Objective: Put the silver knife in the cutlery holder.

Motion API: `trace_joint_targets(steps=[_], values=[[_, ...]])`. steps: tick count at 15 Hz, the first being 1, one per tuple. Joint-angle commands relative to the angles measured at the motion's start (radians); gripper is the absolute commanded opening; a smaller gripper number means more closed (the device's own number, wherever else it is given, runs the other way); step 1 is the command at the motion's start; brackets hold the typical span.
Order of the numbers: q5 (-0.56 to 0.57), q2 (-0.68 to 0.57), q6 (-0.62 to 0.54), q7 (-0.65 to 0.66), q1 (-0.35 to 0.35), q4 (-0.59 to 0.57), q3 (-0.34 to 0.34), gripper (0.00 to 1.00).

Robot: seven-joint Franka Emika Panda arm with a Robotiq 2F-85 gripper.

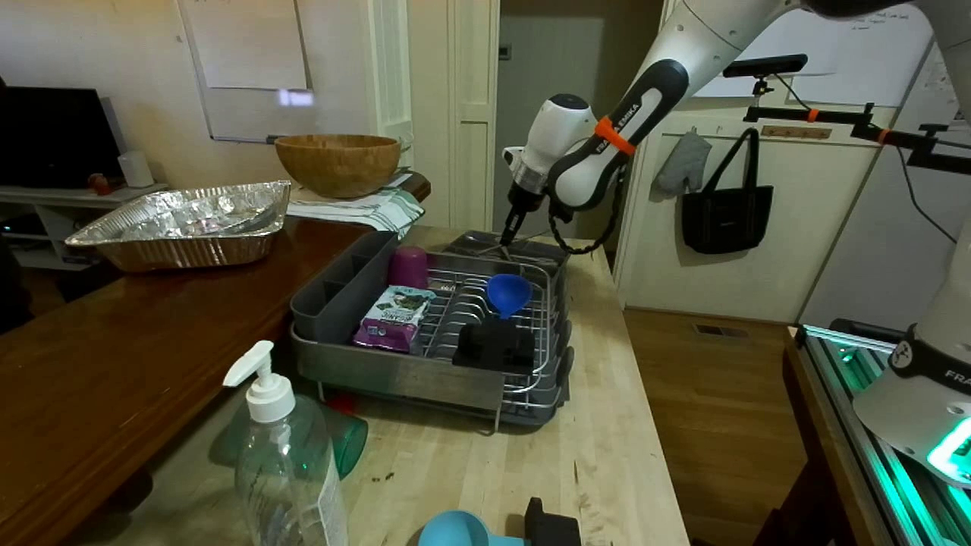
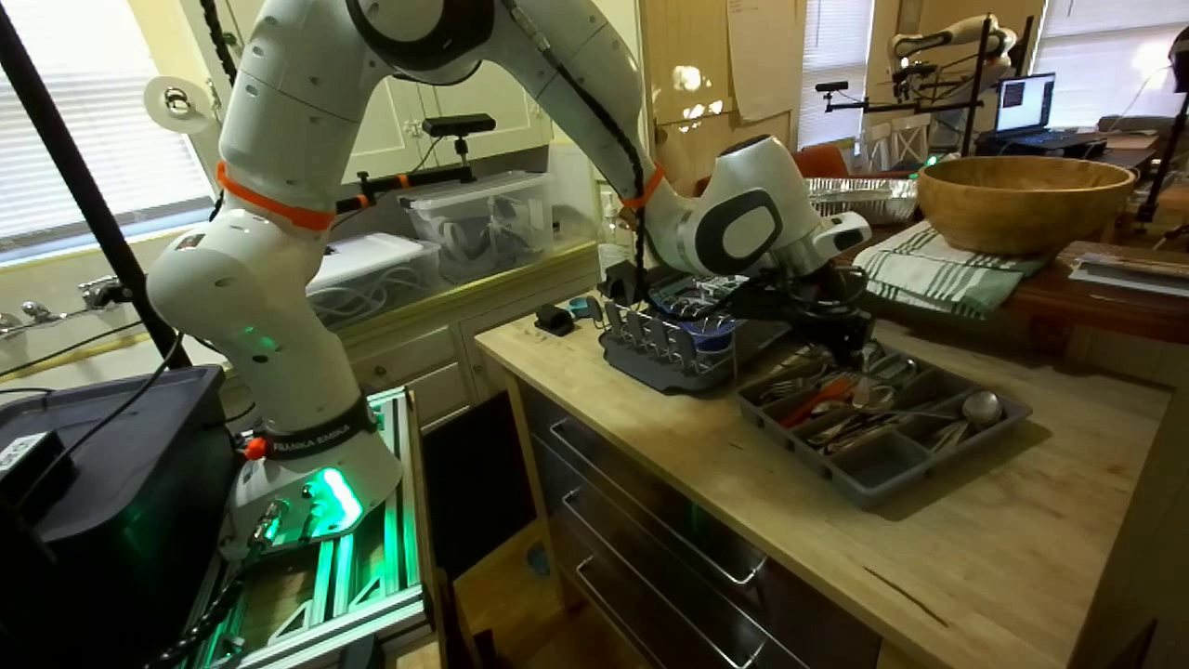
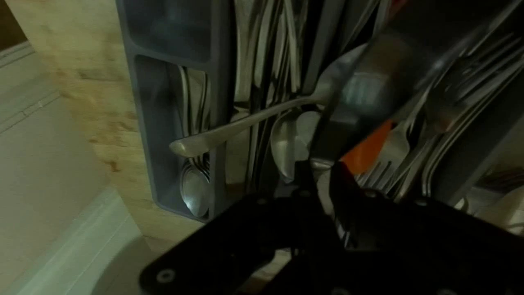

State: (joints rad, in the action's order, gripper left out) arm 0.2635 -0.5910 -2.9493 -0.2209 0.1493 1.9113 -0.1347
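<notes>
Tan wooden counter in both exterior views, dark drawers under the robot-side edge. Along the opposite edge, reddish-brown polished wooden table with crinkled silver foil pan, plus round brown wooden bowl on green-striped white cloth.

Mid-counter: grey plastic and steel-wire dish rack holding purple cup, white-and-purple snack packet, deep-blue scoop. Near the robot-side corner past the rack: light-blue scoop with black block. Also clear pump bottle with white top at that end.

Past the rack's other side, inset from the robot-side edge: grey plastic compartment tray of mixed cutlery. Black two-finger gripper over it, pinched on one end of silver metal knife. Can't tell about contact between knife and cutlery below.

Room: wood floor, pale panelling with black tote bag and grey oven mitt hung up, black flat screen. Also white-blinded window, clear plastic storage bins, lit laptop.

Readable: FRANKA EMIKA on black base collar of white robot arm. Same name higher up, partly under orange strap in an exterior view. Print on packet, mark on tote, handwriting on white wall sheet: too small to read.
</notes>
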Motion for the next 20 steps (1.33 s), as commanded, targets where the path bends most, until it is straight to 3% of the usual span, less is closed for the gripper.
trace_joint_targets(steps=[1,11,12,14,20], values=[[-0.003,-0.054,0.067,-0.005,-0.004,-0.066,-0.016,0.04],[-0.030,-0.135,0.218,0.024,0.052,-0.166,-0.055,0.04],[-0.021,-0.137,0.229,0.022,0.047,-0.173,-0.059,0.42],[-0.030,-0.137,0.248,0.014,0.057,-0.181,-0.044,0.48],[-0.035,-0.135,0.248,0.038,0.049,-0.185,-0.048,0.94]])
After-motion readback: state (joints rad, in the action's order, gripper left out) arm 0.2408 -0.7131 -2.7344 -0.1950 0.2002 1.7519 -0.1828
